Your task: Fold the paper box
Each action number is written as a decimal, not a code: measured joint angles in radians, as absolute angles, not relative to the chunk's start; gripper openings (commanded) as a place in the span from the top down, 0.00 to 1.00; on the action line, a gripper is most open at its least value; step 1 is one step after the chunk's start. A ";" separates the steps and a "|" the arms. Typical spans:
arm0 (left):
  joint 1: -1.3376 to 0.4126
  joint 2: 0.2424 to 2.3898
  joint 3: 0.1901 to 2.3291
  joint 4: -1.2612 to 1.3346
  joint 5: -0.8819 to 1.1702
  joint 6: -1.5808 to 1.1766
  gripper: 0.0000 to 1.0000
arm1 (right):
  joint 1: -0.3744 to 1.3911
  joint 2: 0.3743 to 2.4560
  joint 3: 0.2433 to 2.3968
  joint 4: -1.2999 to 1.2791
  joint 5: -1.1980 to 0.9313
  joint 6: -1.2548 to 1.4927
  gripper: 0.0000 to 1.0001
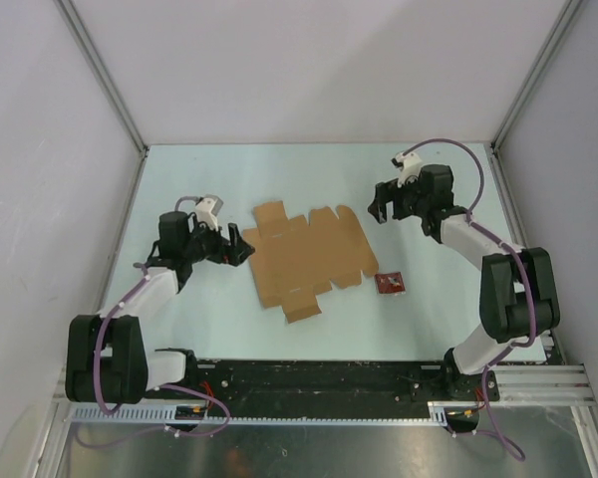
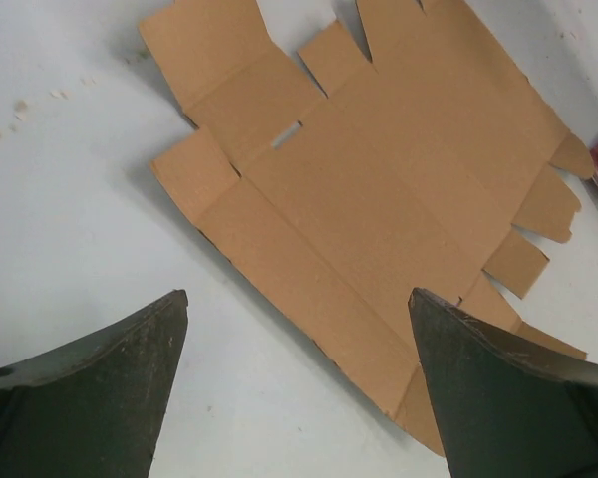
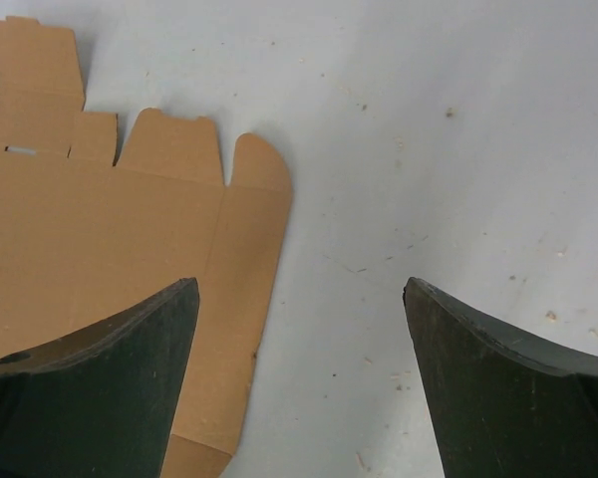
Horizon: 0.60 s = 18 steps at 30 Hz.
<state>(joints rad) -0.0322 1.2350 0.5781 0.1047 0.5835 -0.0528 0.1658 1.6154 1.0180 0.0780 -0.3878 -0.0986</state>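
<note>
Left gripper (image 1: 239,244) apart, 9 o'clock of flat paper box (image 1: 304,257); right gripper (image 1: 377,206) apart, 2 o'clock. Advice: catch edge flap, fold along crease.

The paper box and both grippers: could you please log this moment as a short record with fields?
paper box: flat, unfolded sheet on the table
left gripper: open, empty, by the sheet's left edge
right gripper: open, empty, near the sheet's far right corner
red packet: on the table, just right of the sheet
folding: not begun
</note>
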 measured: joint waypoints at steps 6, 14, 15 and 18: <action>-0.030 1.304 0.602 0.006 0.635 -0.045 0.15 | 0.215 1.638 1.021 0.072 -0.393 -0.124 0.18; -0.023 1.422 0.638 -0.027 0.686 -0.050 0.21 | 0.263 1.682 1.021 0.062 -0.401 -0.149 0.22; -0.023 1.440 0.643 -0.028 0.689 -0.053 0.22 | 0.267 1.683 1.021 0.062 -0.401 -0.152 0.23; -0.023 1.489 0.656 -0.033 0.697 -0.058 0.24 | 0.276 1.686 1.021 0.062 -0.403 -0.161 0.29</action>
<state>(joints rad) -0.0227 1.4895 0.6559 -0.0334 0.6968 -0.0582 0.2756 1.6859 1.0214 0.0620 -0.4030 -0.1608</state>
